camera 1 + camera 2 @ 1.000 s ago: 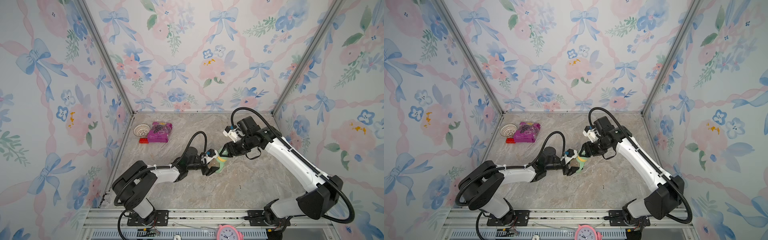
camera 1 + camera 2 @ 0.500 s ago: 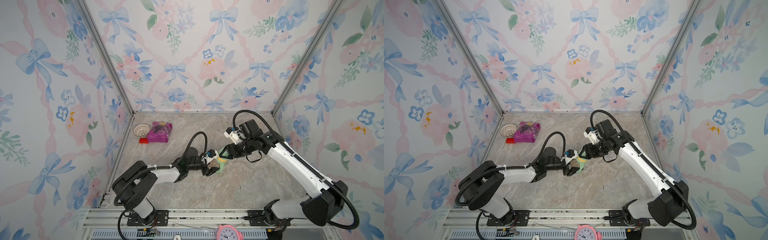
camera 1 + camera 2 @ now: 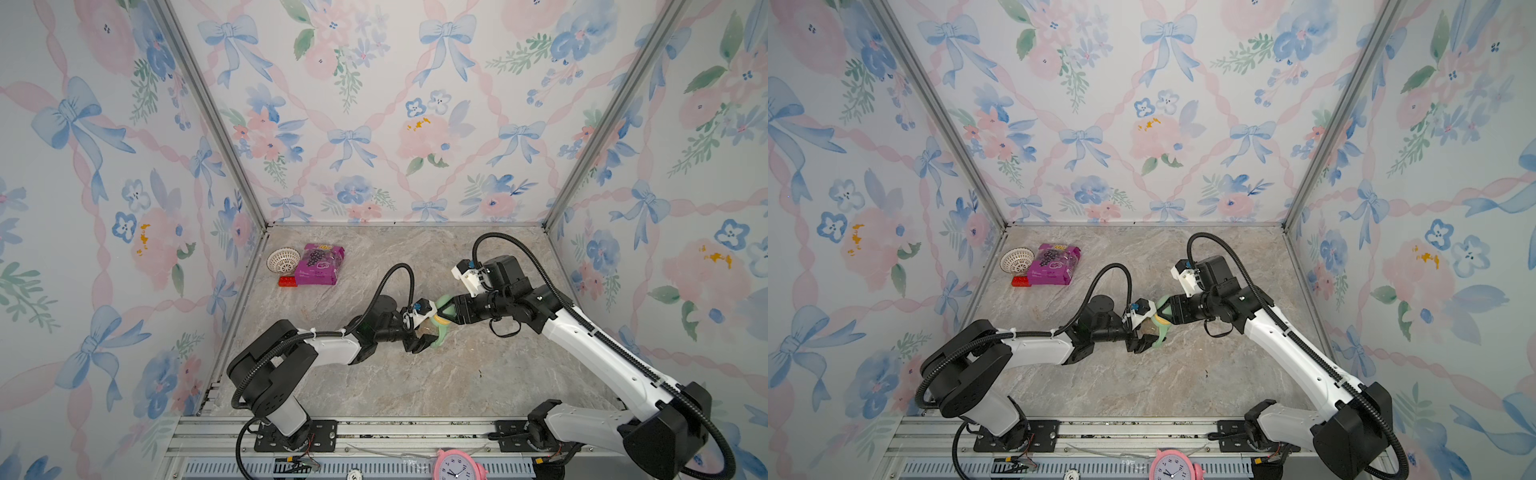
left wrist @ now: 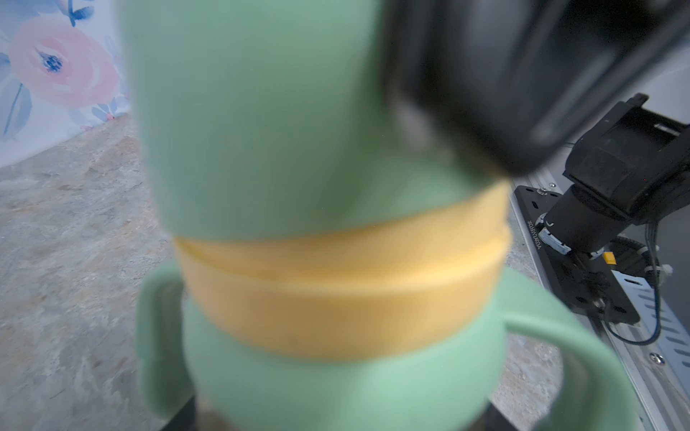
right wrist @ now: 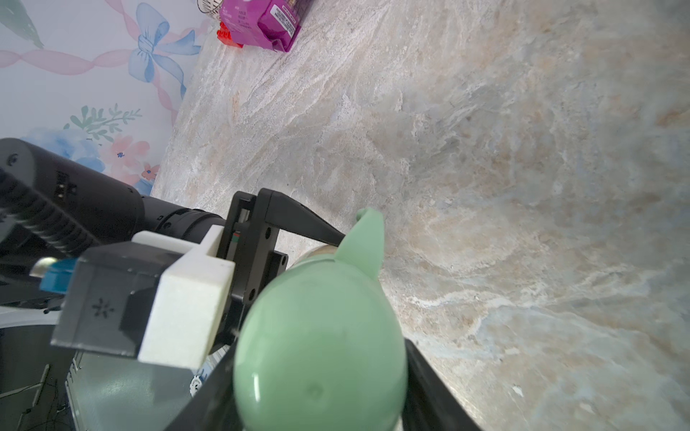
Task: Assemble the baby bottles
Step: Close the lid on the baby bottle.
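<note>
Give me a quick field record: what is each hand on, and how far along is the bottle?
left hand: shut on the clear amber-tinted jar body
right hand: shut on the pale green dome cap
stack: cap over yellow collar, above pale green two-handled ring
far left corner: purple snack packet, white lattice basket, red block, apart from both arms

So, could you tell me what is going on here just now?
The two arms are assembling a baby bottle mid-table. The left gripper holds it low down, while the right gripper grips the pale green dome cap over the yellow collar. A purple packet and white basket sit in the far corner.
</note>
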